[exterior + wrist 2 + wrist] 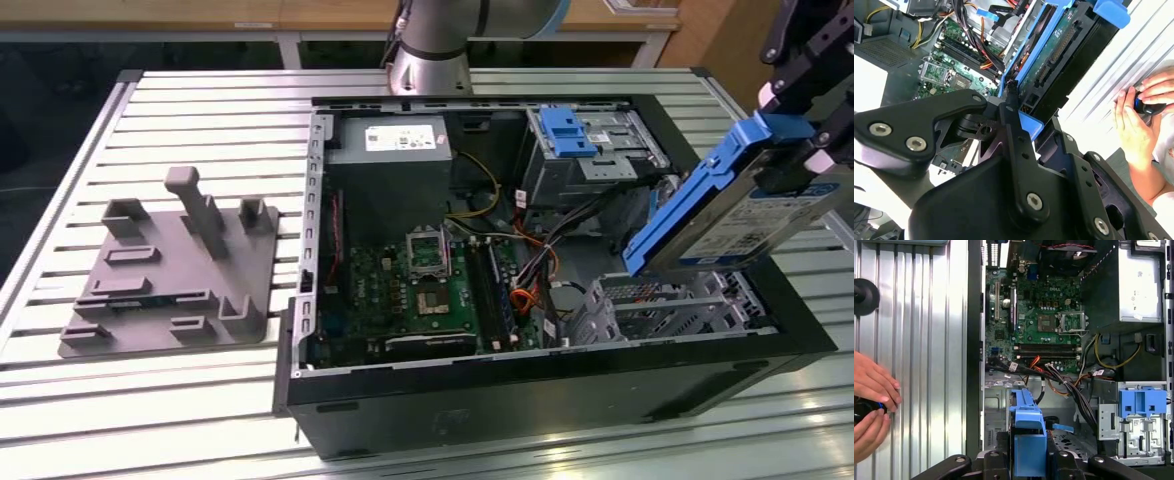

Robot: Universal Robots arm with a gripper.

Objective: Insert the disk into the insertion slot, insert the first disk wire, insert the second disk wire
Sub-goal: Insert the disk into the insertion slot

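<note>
Looking across the slatted table [200, 110], we see the open computer case [534, 380], with the insertion slot [661, 305] in its corner at the exterior view's right. The disk [727, 205] hangs tilted above that slot, not touching it, its blue carrier [667, 215] clamped in the gripper [801, 135]. A person's hands [871, 410] show beside the case.

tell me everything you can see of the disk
The disk is a flat silver-grey drive with a white label, framed by a bright blue plastic carrier. The gripper is shut on its upper end, holding it tilted in the air above the perforated metal insertion slot, not yet inside it.
</note>
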